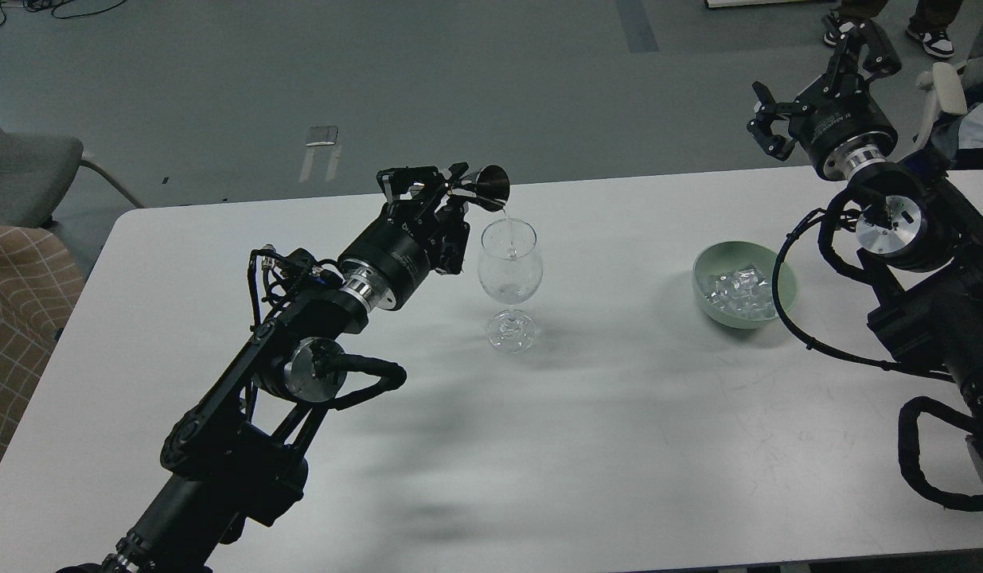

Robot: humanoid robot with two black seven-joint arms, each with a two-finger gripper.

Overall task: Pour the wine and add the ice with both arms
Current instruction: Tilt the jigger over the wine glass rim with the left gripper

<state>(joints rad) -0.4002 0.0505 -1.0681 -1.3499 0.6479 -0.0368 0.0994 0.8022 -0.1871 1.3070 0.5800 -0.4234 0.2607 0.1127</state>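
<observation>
A clear stemmed wine glass (pixel 509 278) stands upright on the white table (pixel 539 446). My left gripper (pixel 447 191) is shut on a small steel measuring cup (pixel 489 186), tipped over the glass rim. A thin clear stream (pixel 506 227) falls from the cup into the glass. A pale green bowl (pixel 784 278) to the right holds several clear ice cubes (pixel 734 288). My right gripper (pixel 817 72) is open and empty, raised beyond the table's far right edge, above and behind the bowl.
A grey chair (pixel 25 171) and a checked cushion (pixel 21 318) stand left of the table. A person's feet (pixel 933 36) and a pale chair arm (pixel 945 91) are at the far right. My right arm's cable loop (pixel 786 310) hangs beside the bowl.
</observation>
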